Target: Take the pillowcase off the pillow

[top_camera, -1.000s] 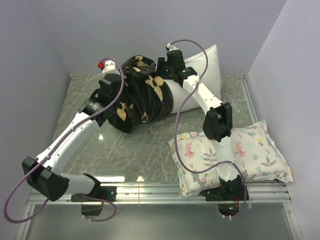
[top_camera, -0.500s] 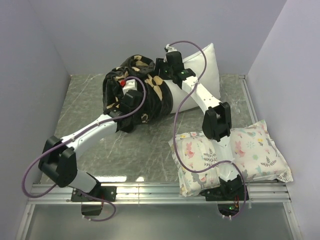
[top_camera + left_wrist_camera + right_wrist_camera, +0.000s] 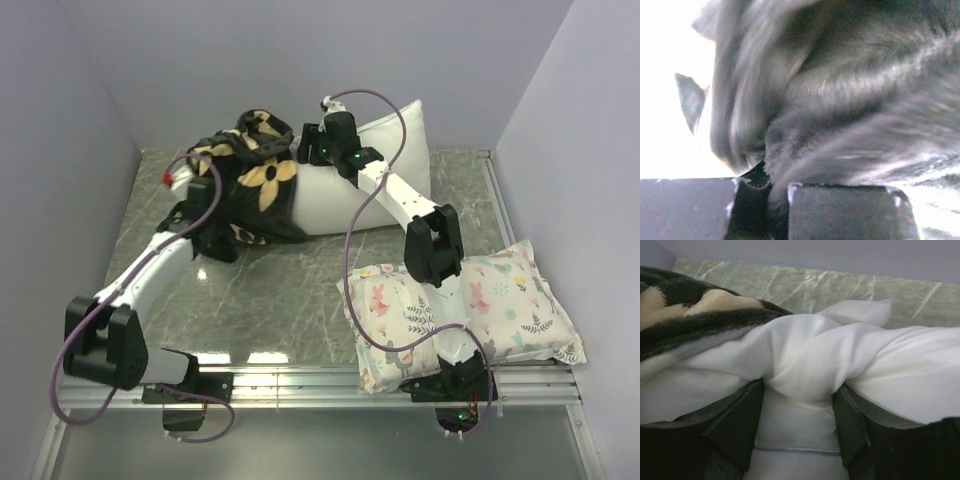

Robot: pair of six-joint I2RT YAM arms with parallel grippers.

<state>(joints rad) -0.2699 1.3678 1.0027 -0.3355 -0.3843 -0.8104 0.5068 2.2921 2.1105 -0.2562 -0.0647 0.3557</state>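
1. Black plush pillowcase (image 3: pixel 255 185) bunched upper left of frame, covering only that end of white pillow (image 3: pixel 320 205), upper centre.
2. L fingers (image 3: pixel 810 205) pinched shut on pillowcase; R fingers (image 3: pixel 745 410) clamp a pillow fold.
3. Risk: plush slips from L pinch, or pillow drags w/ it if R loosens.

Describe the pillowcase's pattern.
The pillowcase is black with tan flower motifs; the top external view shows it best.

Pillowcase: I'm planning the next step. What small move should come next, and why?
Probably pull the left gripper leftward, away from the pillow. It is shut on the pillowcase, which covers only the pillow's left end, while the right gripper pinches bare white pillow, anchoring it.
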